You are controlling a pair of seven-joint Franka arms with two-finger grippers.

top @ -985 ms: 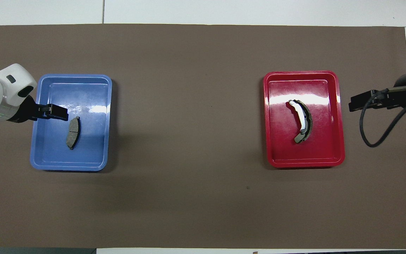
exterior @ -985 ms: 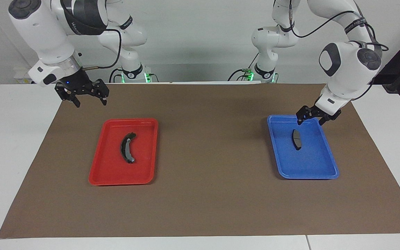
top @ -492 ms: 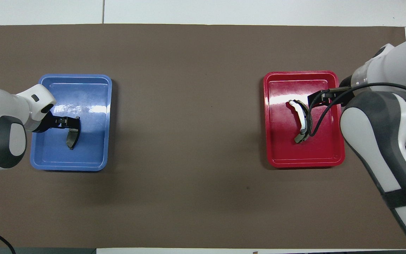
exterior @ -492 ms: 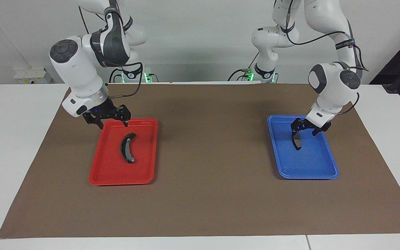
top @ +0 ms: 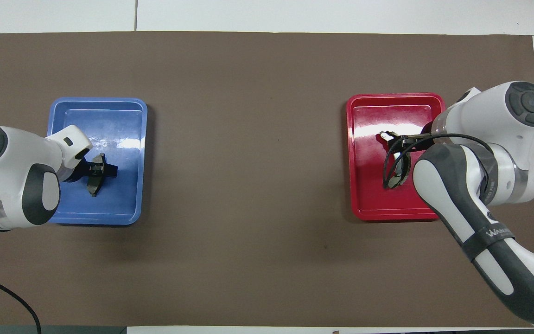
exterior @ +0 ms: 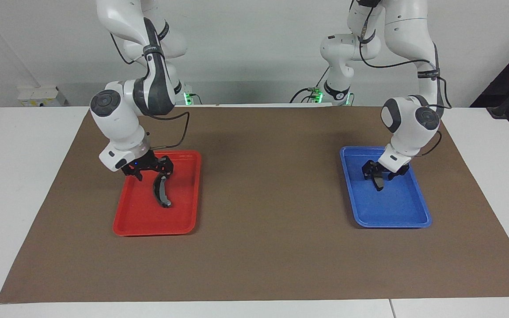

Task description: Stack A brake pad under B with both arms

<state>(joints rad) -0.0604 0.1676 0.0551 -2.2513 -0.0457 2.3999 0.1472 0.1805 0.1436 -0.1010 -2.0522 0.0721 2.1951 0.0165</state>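
The A brake pad (exterior: 379,183), short, dark grey and lens-shaped, lies in the blue tray (exterior: 396,213) toward the left arm's end. My left gripper (exterior: 376,173) is low over it, open, with a finger on each side of the pad (top: 93,185). B (exterior: 162,194), the long black crescent with a grey inner face, lies in the red tray (exterior: 136,221) toward the right arm's end. My right gripper (exterior: 152,170) is open and some way above the half of B farther from the robots. In the overhead view my right arm hides much of B (top: 392,182).
Both trays sit on a brown mat (exterior: 263,185) that covers most of the white table. The wide stretch of mat between the blue tray (top: 109,206) and the red tray (top: 369,197) is bare.
Both arms have come down. The left gripper now straddles the A pad and the right gripper is above B. Neither pad has moved.
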